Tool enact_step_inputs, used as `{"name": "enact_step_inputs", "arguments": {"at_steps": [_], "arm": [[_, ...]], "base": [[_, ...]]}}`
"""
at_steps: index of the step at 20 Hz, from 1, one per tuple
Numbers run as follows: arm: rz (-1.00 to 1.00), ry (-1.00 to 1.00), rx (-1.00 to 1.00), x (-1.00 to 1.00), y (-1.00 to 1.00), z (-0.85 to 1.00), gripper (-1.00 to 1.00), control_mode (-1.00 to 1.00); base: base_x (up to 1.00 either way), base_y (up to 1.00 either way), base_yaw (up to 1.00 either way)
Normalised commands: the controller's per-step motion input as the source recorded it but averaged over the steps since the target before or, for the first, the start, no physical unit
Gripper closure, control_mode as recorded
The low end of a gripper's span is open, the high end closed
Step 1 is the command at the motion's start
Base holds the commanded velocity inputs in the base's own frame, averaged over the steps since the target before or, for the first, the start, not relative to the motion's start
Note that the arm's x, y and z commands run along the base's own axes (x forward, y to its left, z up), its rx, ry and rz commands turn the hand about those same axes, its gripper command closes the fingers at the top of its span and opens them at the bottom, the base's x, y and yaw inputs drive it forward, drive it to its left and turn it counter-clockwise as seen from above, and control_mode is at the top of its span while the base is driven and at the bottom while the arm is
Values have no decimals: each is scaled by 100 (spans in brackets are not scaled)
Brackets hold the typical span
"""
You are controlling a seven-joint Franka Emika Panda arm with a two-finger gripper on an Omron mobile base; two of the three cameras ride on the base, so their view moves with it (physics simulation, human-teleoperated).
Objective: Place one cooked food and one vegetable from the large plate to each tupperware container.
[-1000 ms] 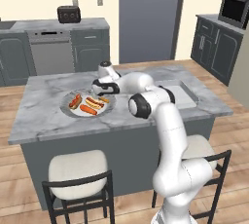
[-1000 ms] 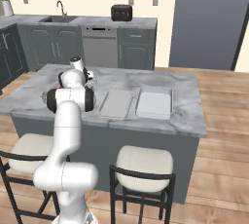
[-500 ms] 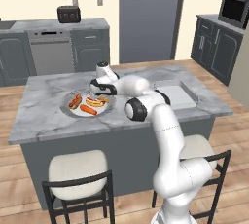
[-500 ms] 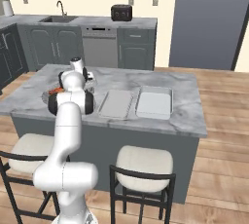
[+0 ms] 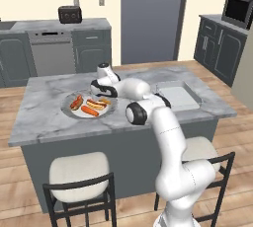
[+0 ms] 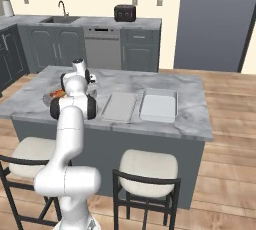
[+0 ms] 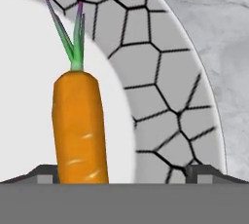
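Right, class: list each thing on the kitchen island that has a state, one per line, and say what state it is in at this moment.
gripper: low over the plate, tips apart either side of a carrot, not closed
carrot: lying on the plate's white centre, green top pointing away from the gripper
large plate: on the island, food on it
hot dogs: lying on the plate
tupperware containers: side by side, both empty

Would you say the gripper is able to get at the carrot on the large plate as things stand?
Probably yes: the gripper hangs right over the large plate, and the carrot lies between its fingertips with nothing over it.
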Motion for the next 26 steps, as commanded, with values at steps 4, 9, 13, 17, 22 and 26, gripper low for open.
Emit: {"name": "enact_step_inputs", "arguments": {"at_steps": [4,9,13,17,22,26], "arm": [[0,0,0,0,0,-7,100,-100],[0,0,0,0,7,-3,100,-100],[-1,0,0,-12,-1,3,100,-100],[-25,0,2,-47,-57,48,100,-100],[-34,0,9,-68,-100,45,100,-100],[-31,-1,0,-55,-100,42,100,-100]], "base": [[0,0,0],[0,0,0],[0,0,0],[0,0,0],[0,0,0],[0,0,0]]}}
